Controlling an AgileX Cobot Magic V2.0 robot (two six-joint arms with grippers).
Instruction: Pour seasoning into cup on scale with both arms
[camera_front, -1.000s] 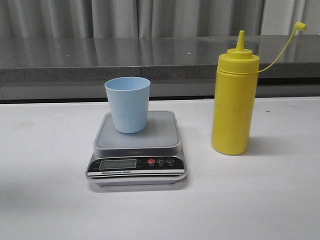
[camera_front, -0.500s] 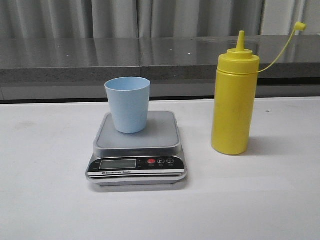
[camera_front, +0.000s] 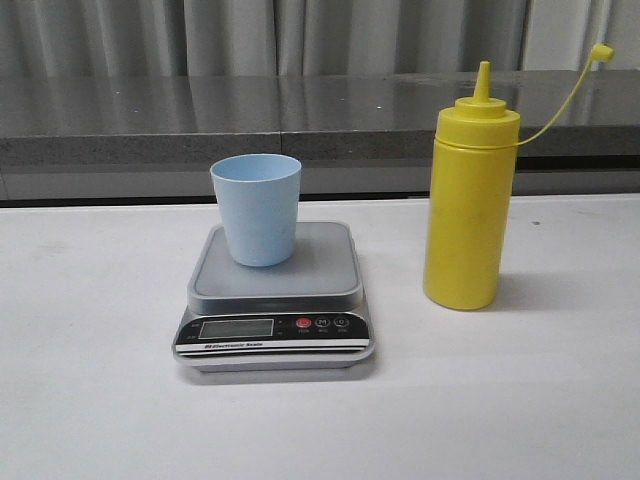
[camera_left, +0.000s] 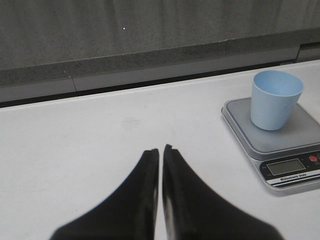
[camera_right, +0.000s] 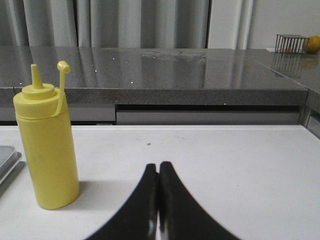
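Observation:
The pale blue cup (camera_front: 256, 208) stands upright on the silver-grey scale (camera_front: 325, 275) at the middle of the white table; both also show in the left wrist view, cup (camera_left: 276, 99) and scale (camera_left: 242, 124). The yellow seasoning bottle (camera_front: 469, 195) stands upright to the right of the scale, its cap off the nozzle and hanging on its tether (camera_front: 600, 51). It also shows in the right wrist view (camera_right: 46, 145). My left gripper (camera_left: 161, 149) is shut and empty, over bare table left of the scale. My right gripper (camera_right: 158, 165) is shut and empty, right of the bottle. Neither arm shows in the front view.
A dark grey stone counter (camera_front: 300, 115) runs along the back behind the table, with grey curtains above it. A wire basket with an orange thing (camera_right: 297, 44) sits on the counter at the far right.

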